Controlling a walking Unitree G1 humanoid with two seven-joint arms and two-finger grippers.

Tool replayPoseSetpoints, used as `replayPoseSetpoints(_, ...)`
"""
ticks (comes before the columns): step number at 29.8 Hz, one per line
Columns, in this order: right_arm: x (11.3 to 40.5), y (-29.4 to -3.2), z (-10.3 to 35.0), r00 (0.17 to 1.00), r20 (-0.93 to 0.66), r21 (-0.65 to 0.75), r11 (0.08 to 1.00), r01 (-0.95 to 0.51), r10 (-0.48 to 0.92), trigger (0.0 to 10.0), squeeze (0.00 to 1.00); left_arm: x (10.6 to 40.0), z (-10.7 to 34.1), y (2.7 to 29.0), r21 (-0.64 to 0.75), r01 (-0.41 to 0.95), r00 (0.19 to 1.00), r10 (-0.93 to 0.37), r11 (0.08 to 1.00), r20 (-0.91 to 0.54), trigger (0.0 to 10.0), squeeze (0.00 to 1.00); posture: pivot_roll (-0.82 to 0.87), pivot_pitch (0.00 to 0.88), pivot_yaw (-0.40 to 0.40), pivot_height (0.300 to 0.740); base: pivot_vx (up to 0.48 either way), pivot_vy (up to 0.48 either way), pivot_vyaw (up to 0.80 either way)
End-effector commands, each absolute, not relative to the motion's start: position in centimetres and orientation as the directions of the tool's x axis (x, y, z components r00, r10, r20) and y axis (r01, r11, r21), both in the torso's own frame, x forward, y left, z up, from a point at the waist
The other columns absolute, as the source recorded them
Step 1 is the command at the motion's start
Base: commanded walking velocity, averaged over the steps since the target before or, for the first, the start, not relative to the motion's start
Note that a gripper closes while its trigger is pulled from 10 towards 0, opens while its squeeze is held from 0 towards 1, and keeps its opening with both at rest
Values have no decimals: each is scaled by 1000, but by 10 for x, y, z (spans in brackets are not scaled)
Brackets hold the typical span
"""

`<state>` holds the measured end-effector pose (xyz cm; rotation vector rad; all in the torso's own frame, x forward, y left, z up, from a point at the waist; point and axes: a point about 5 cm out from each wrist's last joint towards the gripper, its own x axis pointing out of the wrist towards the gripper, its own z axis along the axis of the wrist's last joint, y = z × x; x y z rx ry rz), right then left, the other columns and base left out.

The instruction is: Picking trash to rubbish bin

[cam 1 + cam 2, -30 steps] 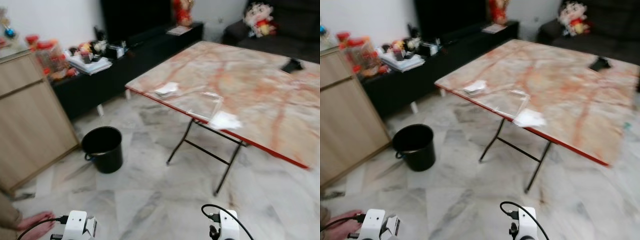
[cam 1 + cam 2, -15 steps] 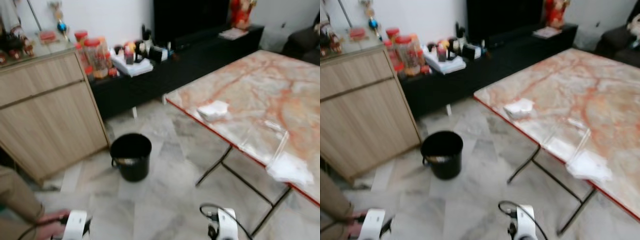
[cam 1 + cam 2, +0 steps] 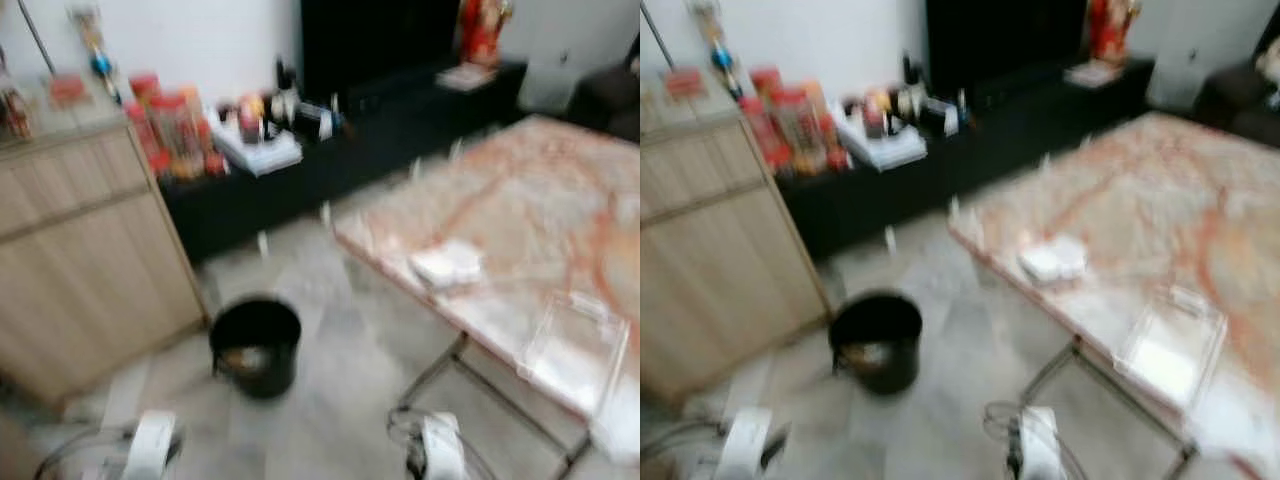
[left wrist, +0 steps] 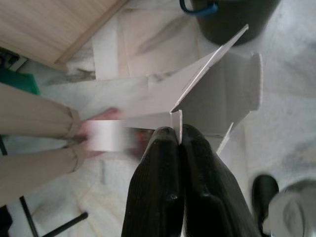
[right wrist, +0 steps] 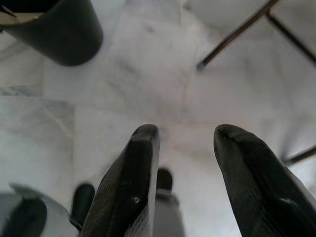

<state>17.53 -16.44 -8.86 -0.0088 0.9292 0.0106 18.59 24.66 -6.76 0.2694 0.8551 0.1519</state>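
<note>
Left eye view, blurred: the black bin [image 3: 256, 345] stands on the marble floor at lower centre, left of the folding table [image 3: 520, 215], where a white wad [image 3: 447, 264] and a clear tray [image 3: 575, 345] lie near the edge. Both wrists show at the bottom edge, the left one nearer the bin.

Left wrist view: the left gripper [image 4: 177, 140] is pinched tight on a flap of the open white carton [image 4: 207, 96], whose long side points up-right toward the bin's rim [image 4: 232, 17] at the top of the frame. A person's trouser legs [image 4: 37, 143] cross mid-left.

Right wrist view: the right gripper [image 5: 185, 136] is spread wide and empty; the bin sits upper left.
</note>
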Motion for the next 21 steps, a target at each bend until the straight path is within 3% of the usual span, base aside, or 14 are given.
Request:
replayPoseSetpoints(1, 184, -150, -85, 620, -783, 14, 998, -65, 52, 10000, 0, 184, -65, 257, 325, -22, 644, 262, 945, -719, 10000, 0, 203, 0, 35, 740, 480, 0, 0)
replayPoseSetpoints(4, 189, -148, -82, 637, -768, 10, 996, -84, 61, 10000, 0, 185, -65, 257, 327, -23, 645, 264, 945, -717, 10000, 0, 203, 0, 35, 740, 480, 0, 0)
replayPoseSetpoints(12, 192, -148, -81, 636, -769, 5, 995, -96, 65, 10000, 0, 189, -64, 255, 324, -33, 651, 266, 945, -711, 10000, 0, 203, 0, 27, 740, 480, 0, 785)
replayPoseSetpoints(21, 189, -148, -82, 632, -773, 20, 997, -77, 64, 10000, 0, 187, -65, 254, 322, -36, 649, 267, 946, -712, 10000, 0, 202, 0, 28, 740, 480, 0, 0)
